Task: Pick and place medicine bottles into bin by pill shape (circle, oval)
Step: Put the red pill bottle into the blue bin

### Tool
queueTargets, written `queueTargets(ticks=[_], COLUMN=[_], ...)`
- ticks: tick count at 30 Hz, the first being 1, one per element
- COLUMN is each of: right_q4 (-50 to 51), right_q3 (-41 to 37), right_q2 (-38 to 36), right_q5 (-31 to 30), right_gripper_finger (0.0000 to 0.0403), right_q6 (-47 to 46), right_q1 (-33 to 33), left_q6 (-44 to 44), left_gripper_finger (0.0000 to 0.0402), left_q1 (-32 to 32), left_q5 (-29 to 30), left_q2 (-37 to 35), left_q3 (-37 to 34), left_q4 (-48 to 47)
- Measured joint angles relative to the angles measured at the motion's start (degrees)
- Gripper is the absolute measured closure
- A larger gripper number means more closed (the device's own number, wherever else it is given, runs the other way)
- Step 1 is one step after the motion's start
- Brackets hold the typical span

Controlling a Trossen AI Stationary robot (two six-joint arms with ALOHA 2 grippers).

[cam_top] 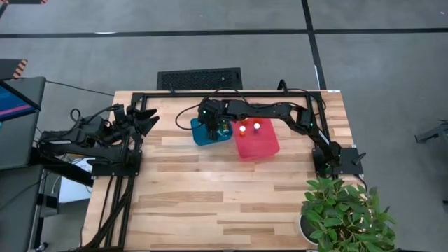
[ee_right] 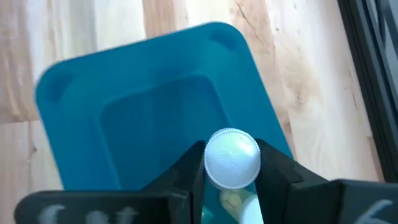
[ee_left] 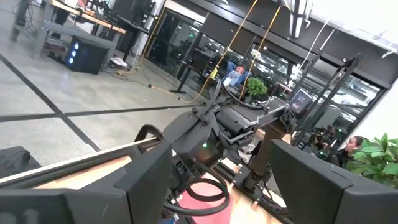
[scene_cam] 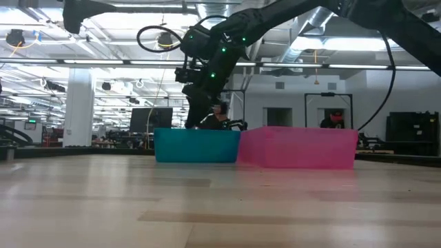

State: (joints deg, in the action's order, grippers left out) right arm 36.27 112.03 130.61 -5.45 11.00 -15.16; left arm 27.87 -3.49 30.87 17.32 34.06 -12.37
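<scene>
Right then, the right claw was seen clenched on a medicine bottle, gripped at the sides just under its round white cap, directly above the teal bin. Another pale cap was glimpsed just beneath it, apparently already in that bin. Two more white-capped bottles were sitting in the pink bin, which stood touching the teal one on the table. The bottle was judged light, rigid and rather slick plastic; a hold under the ridged cap would be reckoned safest, since a smooth body could slip. The left claw was parked at the table's far left edge, its fingers spread wide and nothing held.
</scene>
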Motion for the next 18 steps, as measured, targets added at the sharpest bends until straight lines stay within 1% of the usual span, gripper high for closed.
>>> queueTargets(ticks=[12, 18], right_q4=[-2.4, -4.8], right_q3=[0.0, -3.8], right_q2=[0.0, 0.1], right_q5=[0.2, 0.3], right_gripper_finger=[0.0285, 0.0285], right_q6=[-0.3, -1.1], right_q1=[-0.1, -0.1], left_q6=[-0.2, -0.2], left_gripper_finger=[0.0142, 0.0142], left_q1=[0.0, 0.0], left_q5=[0.0, 0.0], left_q2=[0.0, 0.0], left_q3=[0.0, 0.0], left_q4=[-0.1, -0.1])
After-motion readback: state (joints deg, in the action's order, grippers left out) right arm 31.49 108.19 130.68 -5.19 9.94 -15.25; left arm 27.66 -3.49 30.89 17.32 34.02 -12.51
